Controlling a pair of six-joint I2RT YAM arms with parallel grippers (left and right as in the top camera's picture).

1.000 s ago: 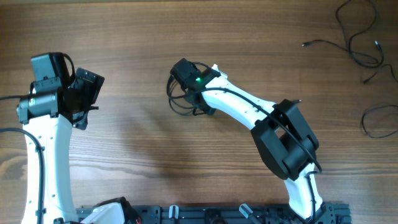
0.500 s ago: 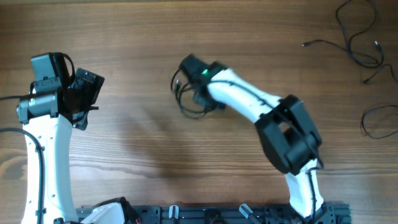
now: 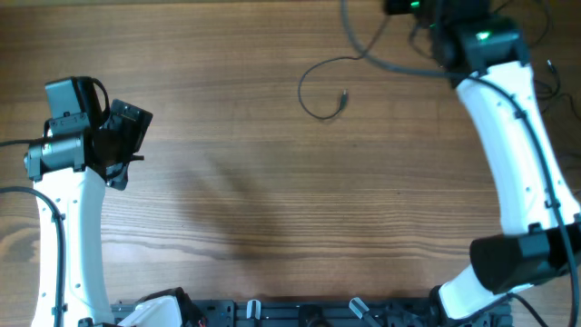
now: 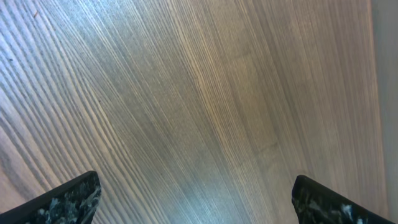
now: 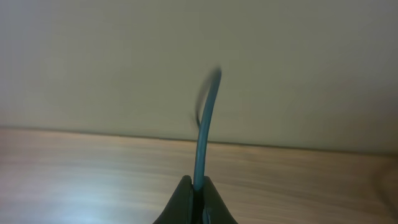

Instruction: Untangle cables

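Overhead view shows us the right gripper [image 3: 404, 6] far out at the back edge of the table [image 3: 227, 227]. In the right wrist view its jaws are pressed together on one thin cable [image 5: 200, 155], which rises out of the fingertips in front of a pale wall [image 5: 93, 62].

From the right gripper, this held cable [image 3: 363, 56] runs to the left and a little back toward us. It lies long across the wood and ends in a small open loop [image 3: 313, 107] with a connector tip [image 3: 345, 93]. So its long axis goes mostly sideways, from the right gripper to its left. We cannot tell how much of it is lifted from the wood.

On the other side of the right gripper, to its right, we see the other cables [image 3: 548, 68], partly hidden behind the arm.

Our left gripper [image 4: 196, 198] is far to the left of the right gripper, with fingers wide apart and nothing between them, only bare wood under it.

We judge that the coming move depends on this: the free loop lies left of the right gripper, well apart from the other cables. The right gripper is nearer to it but busy, while the left one is free.
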